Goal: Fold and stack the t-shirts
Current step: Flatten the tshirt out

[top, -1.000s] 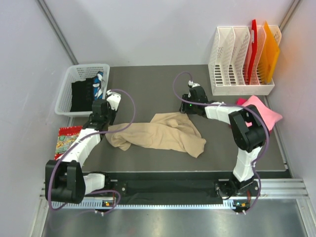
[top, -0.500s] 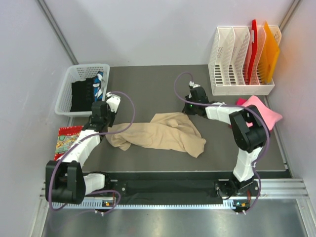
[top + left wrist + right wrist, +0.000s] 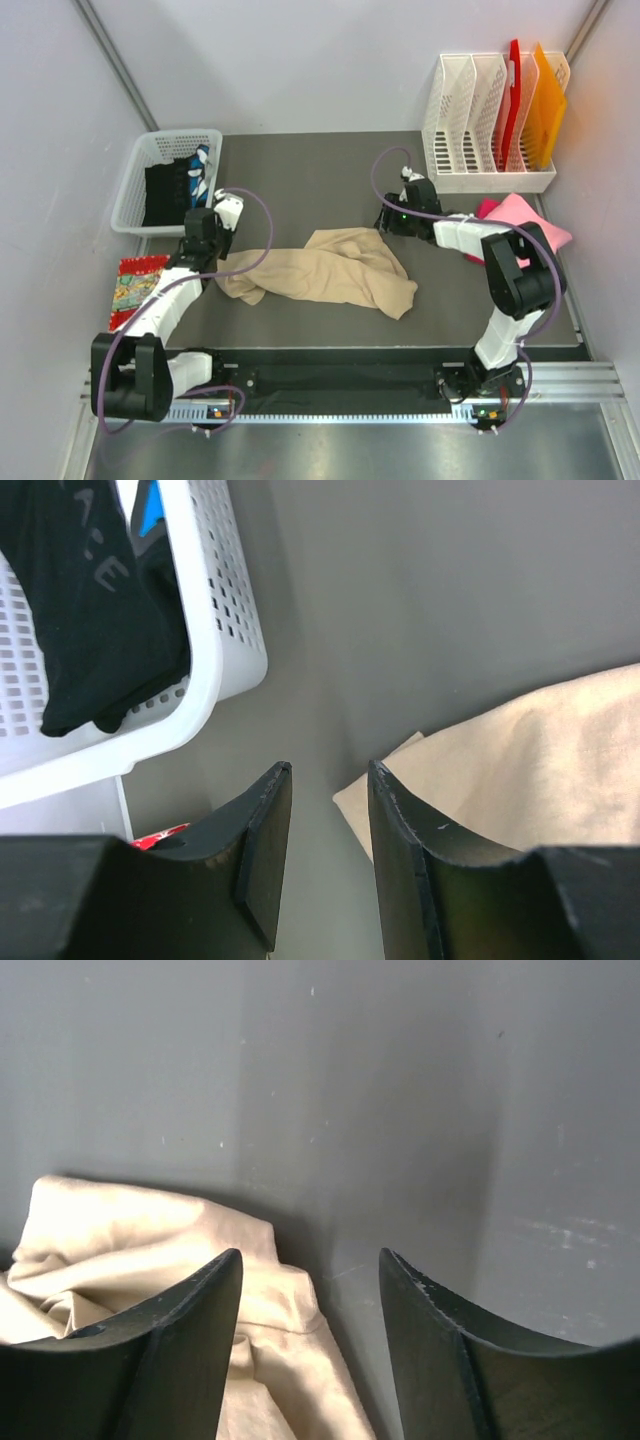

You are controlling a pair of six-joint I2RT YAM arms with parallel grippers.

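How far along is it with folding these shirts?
Barely started. Nothing looks folded or stacked: the tan shirt lies crumpled. In hand: the left gripper, open, is at the shirt's left edge, and the right gripper, open, is near its top edge; neither grips anything. Left: folding it, then likely the pink cloth and the dark clothes in the basket.

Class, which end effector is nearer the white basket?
Left. The left end effector sits just beside the white basket; the right end effector is far off, beside the file rack.
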